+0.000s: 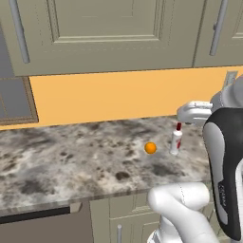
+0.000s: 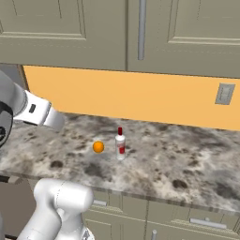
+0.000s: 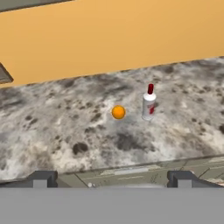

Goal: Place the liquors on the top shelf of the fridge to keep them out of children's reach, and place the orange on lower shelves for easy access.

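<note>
One liquor bottle (image 3: 149,104), pale with a red cap and a red mark on its label, stands upright on the speckled stone counter (image 3: 65,131). It also shows in both base views (image 1: 176,140) (image 2: 120,146). The orange (image 3: 118,112) (image 1: 150,148) (image 2: 98,147) rests just left of it, a small gap between them. My gripper (image 3: 112,180) hangs open and empty over the counter's front edge, well short of both; its dark fingertips (image 3: 41,179) stand far apart. The fridge and its top and lower shelves are out of view.
Beige wall cupboards (image 1: 104,33) hang over an orange backsplash (image 2: 140,96) with a grey outlet (image 2: 224,93). Beige drawers (image 2: 140,211) sit below the counter. My white arm (image 1: 223,171) rises at the counter's front. A grey framed panel (image 1: 12,97) is at far left.
</note>
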